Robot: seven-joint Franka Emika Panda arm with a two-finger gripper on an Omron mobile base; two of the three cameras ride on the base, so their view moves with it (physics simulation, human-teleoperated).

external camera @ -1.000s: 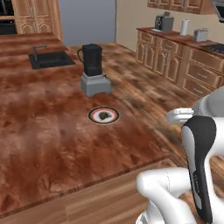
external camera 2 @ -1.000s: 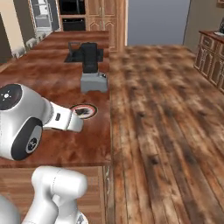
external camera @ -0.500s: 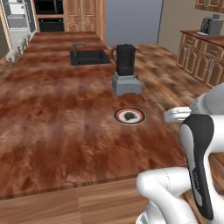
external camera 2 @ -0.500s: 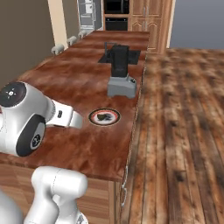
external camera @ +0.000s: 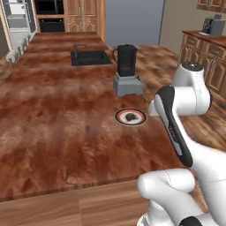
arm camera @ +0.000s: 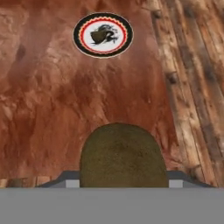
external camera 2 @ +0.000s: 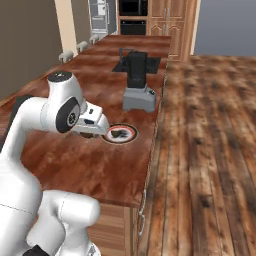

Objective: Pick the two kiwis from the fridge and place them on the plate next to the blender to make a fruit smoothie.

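Observation:
A kiwi (arm camera: 122, 155) sits large and olive-brown between my fingers, and my gripper (arm camera: 122, 175) is shut on it. From the right base view my gripper (external camera 2: 91, 131) hovers just above the counter, a little left of the plate (external camera 2: 131, 134). The plate (arm camera: 78, 35) is white with a black rim and an orange-red ring inside it, and the other kiwi (arm camera: 100, 36) lies on it. That kiwi (external camera: 131, 117) and plate (external camera: 140, 119) lie just in front of the black blender (external camera: 126, 66) on its grey base. The fridge (external camera: 16, 16) stands far back left.
The wooden island counter (external camera: 57, 123) ends at an edge (external camera 2: 150, 150) close to the plate's right, with plank floor (external camera 2: 210, 130) beyond. A dark sink (external camera: 89, 57) lies behind the blender. A black oven (external camera: 49, 6) and a grey appliance (external camera: 212, 25) stand far off.
The base has driven, so the whole scene has shifted and the blender and plate look nearer. The arm has swung forward, bringing the hand with the kiwi close beside the plate.

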